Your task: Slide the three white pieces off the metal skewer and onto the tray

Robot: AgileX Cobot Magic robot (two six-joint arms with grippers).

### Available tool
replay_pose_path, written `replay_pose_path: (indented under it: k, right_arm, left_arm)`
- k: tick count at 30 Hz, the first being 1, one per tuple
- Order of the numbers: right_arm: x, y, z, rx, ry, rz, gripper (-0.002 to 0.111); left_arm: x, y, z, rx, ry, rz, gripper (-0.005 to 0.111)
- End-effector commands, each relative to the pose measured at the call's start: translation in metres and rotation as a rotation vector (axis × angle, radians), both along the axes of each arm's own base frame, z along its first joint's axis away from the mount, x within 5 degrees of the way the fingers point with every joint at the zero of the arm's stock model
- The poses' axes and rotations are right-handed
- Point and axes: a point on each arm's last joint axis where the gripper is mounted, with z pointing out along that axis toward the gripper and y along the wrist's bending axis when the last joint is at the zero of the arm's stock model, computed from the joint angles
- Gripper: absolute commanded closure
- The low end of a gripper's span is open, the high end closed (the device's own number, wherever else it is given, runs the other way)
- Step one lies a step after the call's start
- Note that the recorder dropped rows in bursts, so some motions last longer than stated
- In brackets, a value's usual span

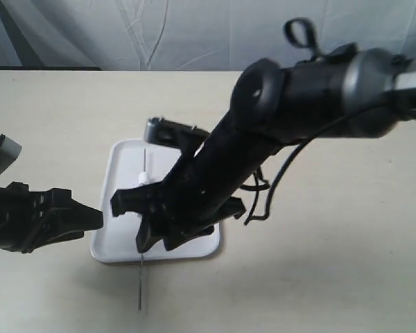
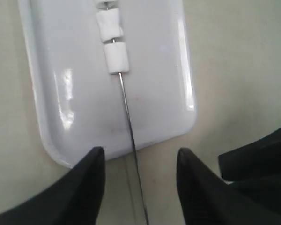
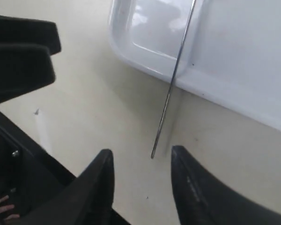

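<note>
Metal skewer [image 2: 129,126], thin, straight, glossy white tray [image 2: 154,98]

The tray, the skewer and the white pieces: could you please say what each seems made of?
Tray: likely glossy white plastic, judging by its sharp reflections. Skewer: thin grey metal, by its dull sheen. White pieces: matte, soft-looking, perhaps marshmallow or foam.

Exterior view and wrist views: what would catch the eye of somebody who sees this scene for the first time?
The big black right arm dominates, stretched across the middle over the white tray. On the tray lies the thin metal skewer with white pieces threaded on it, its bare end sticking out past the rim. The left claw and the right claw are both open near that end.
</note>
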Motion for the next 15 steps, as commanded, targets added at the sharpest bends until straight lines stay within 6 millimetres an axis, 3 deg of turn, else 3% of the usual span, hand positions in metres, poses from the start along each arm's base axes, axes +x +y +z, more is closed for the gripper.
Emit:
replay_pose_path:
  k: [1,7,15]
  right_arm:
    - [-0.003,0.027,-0.022,-0.044,0.019,0.001,0.069]
    - [-0.014,0.041,-0.034,-0.241,-0.051,0.002,0.069]
    - [-0.023,0.056,-0.041,-0.226,-0.073,-0.088,0.069]
  left_arm:
    - [0.002,0.003,-0.004,0.044,-0.016,0.016,0.059]
    - [0.002,0.003,-0.004,0.056,-0.019,0.021,0.059]
    - [0.002,0.003,-0.004,0.055,-0.019,0.019,0.059]
